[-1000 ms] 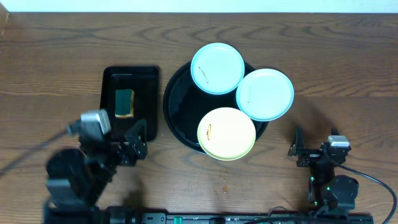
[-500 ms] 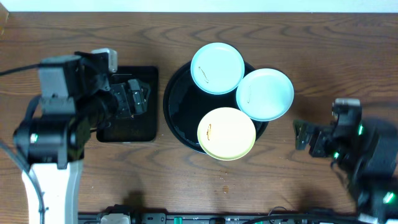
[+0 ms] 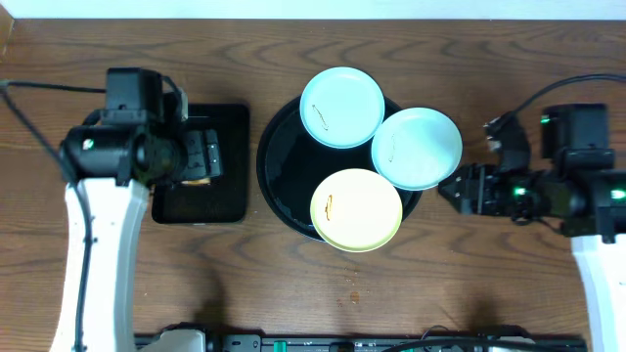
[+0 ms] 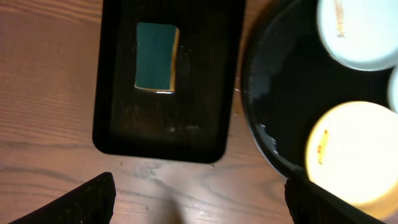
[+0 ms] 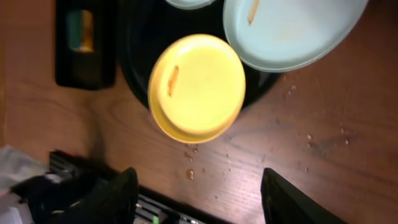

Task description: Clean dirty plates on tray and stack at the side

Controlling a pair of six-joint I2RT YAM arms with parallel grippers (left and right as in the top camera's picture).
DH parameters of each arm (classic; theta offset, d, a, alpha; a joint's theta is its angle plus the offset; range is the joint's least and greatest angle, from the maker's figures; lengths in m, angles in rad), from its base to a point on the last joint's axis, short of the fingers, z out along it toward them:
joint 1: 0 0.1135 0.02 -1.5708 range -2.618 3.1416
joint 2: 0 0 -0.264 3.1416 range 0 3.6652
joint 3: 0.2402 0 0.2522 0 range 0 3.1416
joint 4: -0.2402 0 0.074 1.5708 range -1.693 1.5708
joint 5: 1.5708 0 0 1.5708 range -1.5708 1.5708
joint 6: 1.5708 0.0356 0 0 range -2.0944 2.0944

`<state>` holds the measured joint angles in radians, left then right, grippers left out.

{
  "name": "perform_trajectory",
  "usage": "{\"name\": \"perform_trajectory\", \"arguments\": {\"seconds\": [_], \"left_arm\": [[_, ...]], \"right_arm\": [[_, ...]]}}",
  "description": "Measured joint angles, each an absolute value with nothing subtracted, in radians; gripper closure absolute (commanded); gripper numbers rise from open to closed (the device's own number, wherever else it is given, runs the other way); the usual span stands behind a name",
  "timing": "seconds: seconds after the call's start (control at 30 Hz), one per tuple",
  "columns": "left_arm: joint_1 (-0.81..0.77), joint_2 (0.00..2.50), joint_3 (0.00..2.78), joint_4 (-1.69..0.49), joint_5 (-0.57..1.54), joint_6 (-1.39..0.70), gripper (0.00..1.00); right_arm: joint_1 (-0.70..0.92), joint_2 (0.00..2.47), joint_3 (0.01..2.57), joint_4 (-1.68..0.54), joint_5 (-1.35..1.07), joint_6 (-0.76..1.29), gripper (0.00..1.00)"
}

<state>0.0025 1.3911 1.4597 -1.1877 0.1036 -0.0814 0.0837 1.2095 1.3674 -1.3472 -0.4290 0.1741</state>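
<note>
The round black tray [image 3: 282,164] sits mid-table with three plates on its rim. A pale blue plate [image 3: 341,108] is at the back, another pale blue plate [image 3: 417,148] at the right, and a yellow-green plate [image 3: 356,209] at the front. Each has a small brownish smear. My left gripper [image 3: 207,158] is open and empty, hovering over a small rectangular tray left of the round tray. My right gripper [image 3: 458,188] is open and empty, just right of the plates. The left wrist view shows the round tray [image 4: 280,93] and the yellow-green plate [image 4: 348,152]. The right wrist view shows the yellow-green plate [image 5: 198,87] and a blue plate [image 5: 292,28].
A rectangular black tray [image 4: 118,124] holds a green and yellow sponge [image 4: 157,65]; both lie left of the round tray. Small crumbs [image 5: 189,174] dot the wood in front of the yellow-green plate. A black rail [image 3: 293,342] runs along the front edge.
Both arms have come up from the front edge. The left gripper moved back over the rectangular tray. The right gripper moved back and left, to beside the right blue plate. The plates have not moved.
</note>
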Motion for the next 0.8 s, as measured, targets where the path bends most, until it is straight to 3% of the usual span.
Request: {"name": "perform_trajectory", "arguments": {"seconds": [0.17, 0.37, 0.8], "left_arm": [[0.005, 1.523, 1.44, -1.132, 0.066, -0.081, 0.13], [0.046, 1.653, 1.434, -1.082, 0.045, -0.081, 0.13], [0.097, 1.68, 1.433, -1.032, 0.045, -0.108, 0.13]], "right_arm": [[0.209, 1.209, 1.258, -1.264, -0.33, 0.263, 0.32], [0.311, 1.224, 1.082, -1.129, -0.256, 0.357, 0.34], [0.456, 1.471, 0.885, -0.804, -0.107, 0.581, 0.58]]}}
